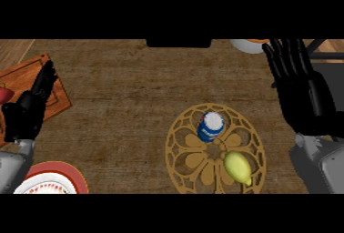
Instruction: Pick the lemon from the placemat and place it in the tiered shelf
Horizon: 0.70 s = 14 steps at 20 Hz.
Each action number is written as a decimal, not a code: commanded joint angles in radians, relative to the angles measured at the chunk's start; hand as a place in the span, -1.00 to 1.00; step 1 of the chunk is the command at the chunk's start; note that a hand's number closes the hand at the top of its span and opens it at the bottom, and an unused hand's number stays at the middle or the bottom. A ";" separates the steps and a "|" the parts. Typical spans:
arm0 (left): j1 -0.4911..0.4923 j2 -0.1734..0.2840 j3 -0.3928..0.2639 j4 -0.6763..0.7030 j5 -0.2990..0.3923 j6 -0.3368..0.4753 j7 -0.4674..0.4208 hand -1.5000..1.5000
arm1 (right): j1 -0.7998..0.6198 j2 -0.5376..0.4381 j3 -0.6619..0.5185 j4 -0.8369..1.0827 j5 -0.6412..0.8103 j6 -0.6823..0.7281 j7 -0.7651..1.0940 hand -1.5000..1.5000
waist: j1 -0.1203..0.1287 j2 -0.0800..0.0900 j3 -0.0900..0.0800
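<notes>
A yellow lemon [237, 166] lies on the lower right part of a round tan openwork placemat [187, 150]. A blue can with a white top [211, 126] stands on the same placemat, up and to the left of the lemon. My right hand [295, 77] is at the right edge, fingers straight and pointing up, well above and to the right of the lemon and not touching it. My left hand [30, 107] rests at the left edge with fingers straight, far from the placemat. A dark frame at the right edge [329, 57] may be the tiered shelf; little of it shows.
A wooden cutting board [59, 98] lies at the left under my left hand, with a red item [5, 93] at its edge. A red-rimmed white plate [50, 182] sits at the lower left. A white bowl [250, 44] and a dark object [179, 43] stand at the back.
</notes>
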<state>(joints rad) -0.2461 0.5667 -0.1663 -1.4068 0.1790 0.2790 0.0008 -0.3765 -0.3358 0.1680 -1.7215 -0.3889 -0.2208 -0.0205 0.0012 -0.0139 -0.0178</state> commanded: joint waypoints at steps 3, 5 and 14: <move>0.019 -0.041 0.030 -0.068 0.075 -0.022 0.054 0.00 | 0.062 -0.098 -0.039 -0.094 -0.024 0.242 -0.212 1.00 | -0.001 0.010 0.020; -0.029 -0.085 0.032 -0.066 0.118 -0.018 0.099 0.00 | 0.048 -0.121 -0.036 -0.139 -0.012 0.328 -0.328 1.00 | -0.012 0.010 0.022; -0.025 -0.131 0.032 -0.077 0.180 -0.048 0.161 0.00 | 0.300 -0.173 -0.106 0.056 -0.205 0.788 -0.613 -1.00 | -0.016 0.015 0.022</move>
<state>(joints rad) -0.2495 0.4430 -0.1472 -1.4760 0.3382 0.2325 0.1238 -0.1728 -0.4736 0.0707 -1.6821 -0.5473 0.3410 -0.4742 -0.0056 0.0027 0.0032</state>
